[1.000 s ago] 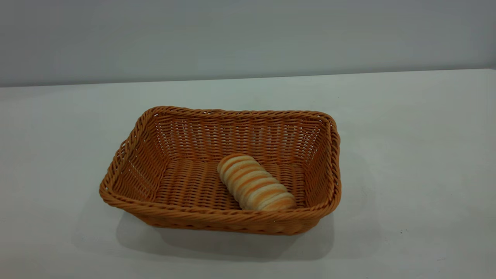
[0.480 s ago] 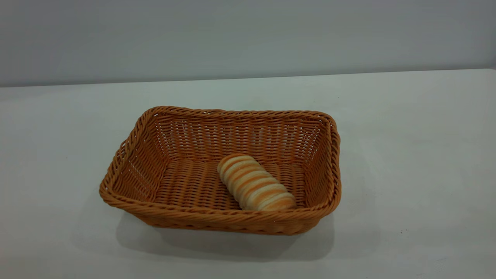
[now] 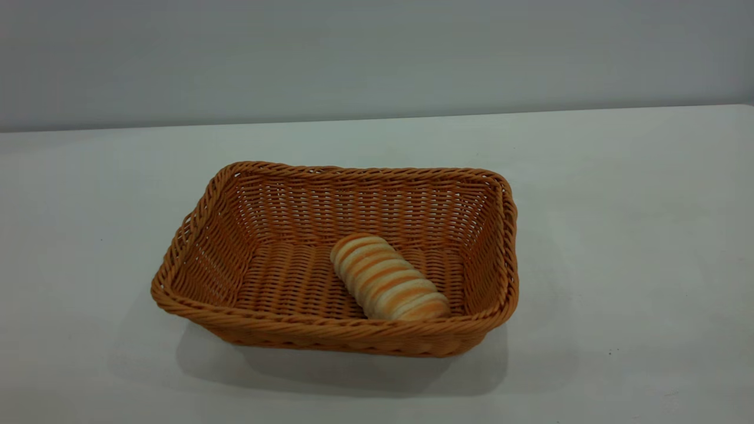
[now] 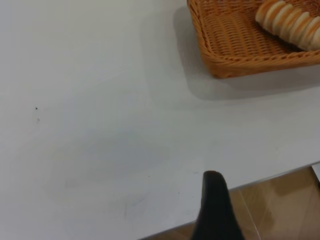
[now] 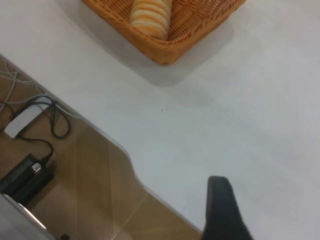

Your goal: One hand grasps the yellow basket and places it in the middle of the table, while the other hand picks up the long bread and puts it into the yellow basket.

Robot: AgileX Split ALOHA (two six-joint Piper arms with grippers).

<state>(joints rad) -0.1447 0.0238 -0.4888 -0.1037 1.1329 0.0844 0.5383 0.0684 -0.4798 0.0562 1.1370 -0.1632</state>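
Note:
The yellow basket (image 3: pixel 330 259) stands in the middle of the table (image 3: pixel 618 235). The long bread (image 3: pixel 387 278) lies inside it on the woven floor, right of centre, slanted with one end toward the front rim. Neither arm shows in the exterior view. In the left wrist view a corner of the basket (image 4: pixel 235 45) and the bread (image 4: pixel 290 22) show far from my left gripper (image 4: pixel 214 182), which hangs over the table's edge. In the right wrist view the basket (image 5: pixel 175 37) and bread (image 5: pixel 150 12) are likewise far from my right gripper (image 5: pixel 220 187), also near the table's edge.
The table's edge (image 5: pixel 125 150) runs close to the right gripper, with brown floor, cables and a white power strip (image 5: pixel 25 120) below. The left wrist view shows the table's edge (image 4: pixel 270 172) and floor beyond it. A grey wall (image 3: pixel 377 53) stands behind the table.

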